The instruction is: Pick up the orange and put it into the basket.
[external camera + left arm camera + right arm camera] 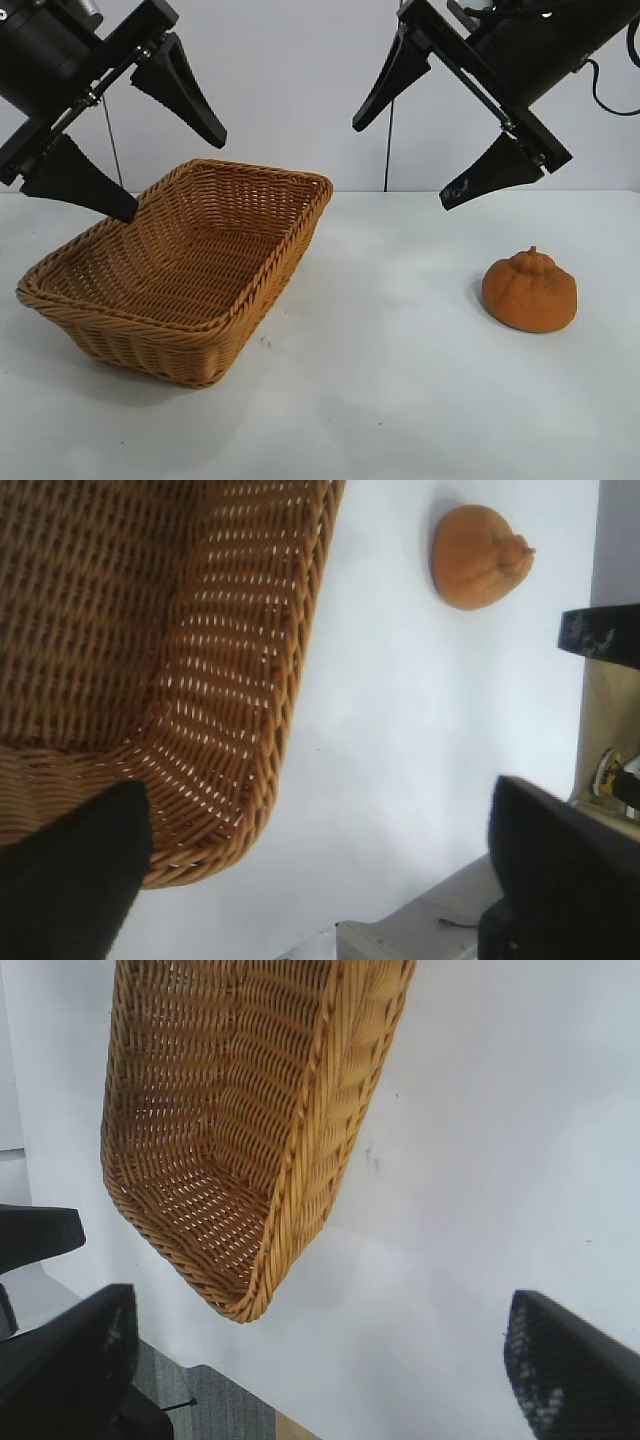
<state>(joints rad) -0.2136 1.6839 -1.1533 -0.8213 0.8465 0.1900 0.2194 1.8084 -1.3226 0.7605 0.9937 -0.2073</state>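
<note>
Both grippers, left (130,130) and right (420,135), hang wide open, holding nothing; orange (530,291) sits apart from basket (290,215), apparently unlabelled.

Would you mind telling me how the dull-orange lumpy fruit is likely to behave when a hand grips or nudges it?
The squat, matte dull-orange fruit sits flat side down on the white table, so it will probably slide, not roll. Its matte, ridged skin likely offers fair grip. The domed top and nub may let pads slip off if closed high; a low grasp seems safer.
</note>
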